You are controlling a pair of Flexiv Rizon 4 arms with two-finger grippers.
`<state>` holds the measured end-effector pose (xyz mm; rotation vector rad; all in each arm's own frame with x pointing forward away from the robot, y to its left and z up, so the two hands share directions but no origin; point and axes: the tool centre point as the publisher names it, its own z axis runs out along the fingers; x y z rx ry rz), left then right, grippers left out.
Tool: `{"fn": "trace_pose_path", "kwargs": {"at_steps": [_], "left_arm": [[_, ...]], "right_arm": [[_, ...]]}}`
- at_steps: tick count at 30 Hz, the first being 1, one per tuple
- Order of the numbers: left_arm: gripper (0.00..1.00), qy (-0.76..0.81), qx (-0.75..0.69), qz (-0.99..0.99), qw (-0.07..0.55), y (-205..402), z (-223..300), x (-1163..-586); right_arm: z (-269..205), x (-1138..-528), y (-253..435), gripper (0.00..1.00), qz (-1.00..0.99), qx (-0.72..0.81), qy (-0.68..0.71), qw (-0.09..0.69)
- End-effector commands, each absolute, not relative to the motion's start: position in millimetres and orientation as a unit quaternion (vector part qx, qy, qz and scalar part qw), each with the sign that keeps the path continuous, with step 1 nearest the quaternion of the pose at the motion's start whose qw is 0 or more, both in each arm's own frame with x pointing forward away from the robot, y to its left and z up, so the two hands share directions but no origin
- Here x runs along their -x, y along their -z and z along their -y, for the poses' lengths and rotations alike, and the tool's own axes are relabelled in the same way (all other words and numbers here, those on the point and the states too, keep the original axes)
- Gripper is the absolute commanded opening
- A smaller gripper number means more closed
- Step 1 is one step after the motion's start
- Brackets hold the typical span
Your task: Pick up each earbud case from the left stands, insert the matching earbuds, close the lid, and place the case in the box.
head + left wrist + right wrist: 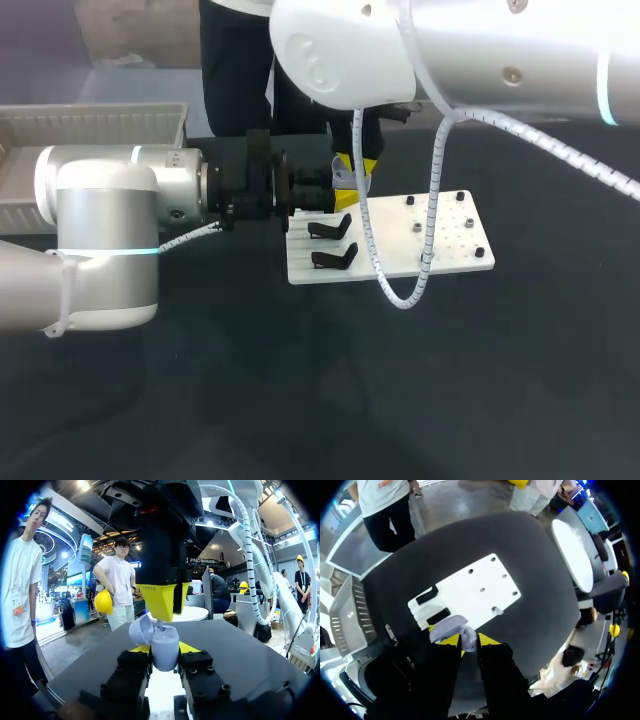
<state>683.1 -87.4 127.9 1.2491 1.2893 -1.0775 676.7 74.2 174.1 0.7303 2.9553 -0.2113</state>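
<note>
Our left fingers pinch the open case, and our right fingers, pinching an earbud, hang directly above it.

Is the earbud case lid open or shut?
Open: the lid stands swung away from the earbud case held in the left end effector.

No text, label or number can be read on the counter, on the white board lying on it, or on the earbud case.
</note>
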Motion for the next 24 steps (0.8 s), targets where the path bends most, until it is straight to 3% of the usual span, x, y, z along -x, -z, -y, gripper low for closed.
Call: {"fn": "trace_pose_path", "kwargs": {"at_steps": [1, 24], "left_arm": [[0.0, 0.444, -0.515, -0.532, 0.505, -126.6, 87.6, -681.5], [0.0, 0.444, -0.515, -0.532, 0.505, -126.6, 87.6, -681.5]], "right_arm": [[-75.9, -679.3, -174.7, 0.0, -0.968, -0.238, 0.071, 0.043], [-78.3, -678.4, -171.8, 0.0, -0.968, -0.238, 0.071, 0.039]]}}
